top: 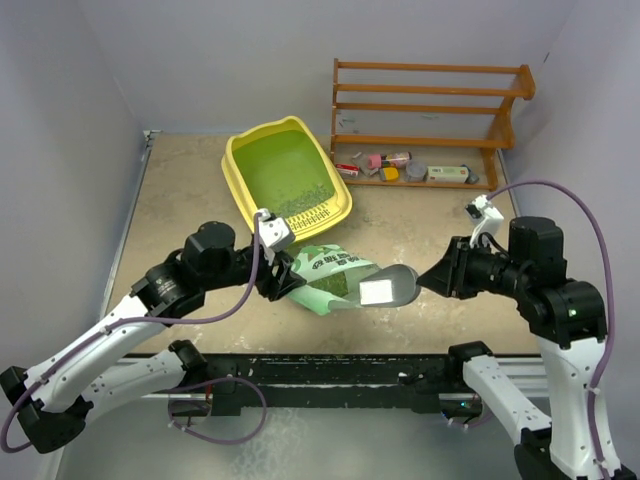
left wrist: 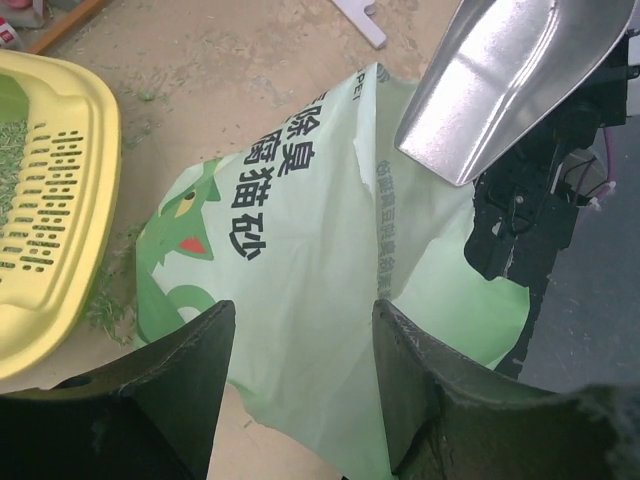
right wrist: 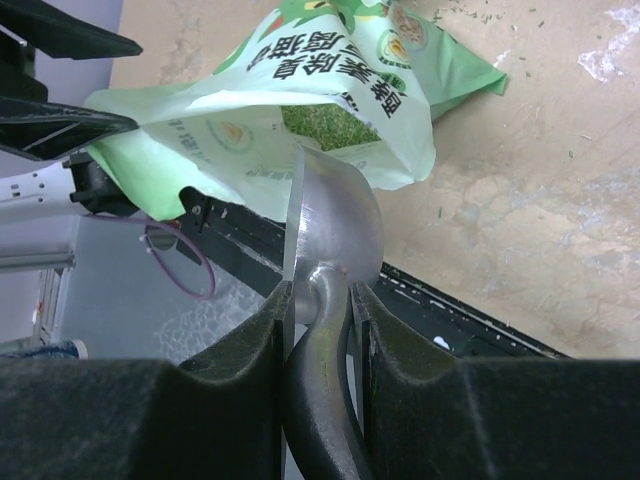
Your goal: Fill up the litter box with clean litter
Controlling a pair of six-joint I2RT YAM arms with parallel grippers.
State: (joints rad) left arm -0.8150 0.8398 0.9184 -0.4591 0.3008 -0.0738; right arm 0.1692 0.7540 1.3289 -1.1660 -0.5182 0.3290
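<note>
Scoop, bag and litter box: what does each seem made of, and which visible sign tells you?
Scoop: probably polished metal, bright grey reflective sheen. Bag: thin soft plastic film, creased and sagging. Litter box: likely moulded plastic, yellow with a green inside, rounded rim, slotted grille.

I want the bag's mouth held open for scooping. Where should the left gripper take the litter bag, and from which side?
Probably best: pinch the top layer of the litter bag at its open rim, on the side away from the scoop. Bring the left gripper in from the left, jaws across the edge, since the film is thin and limp.
</note>
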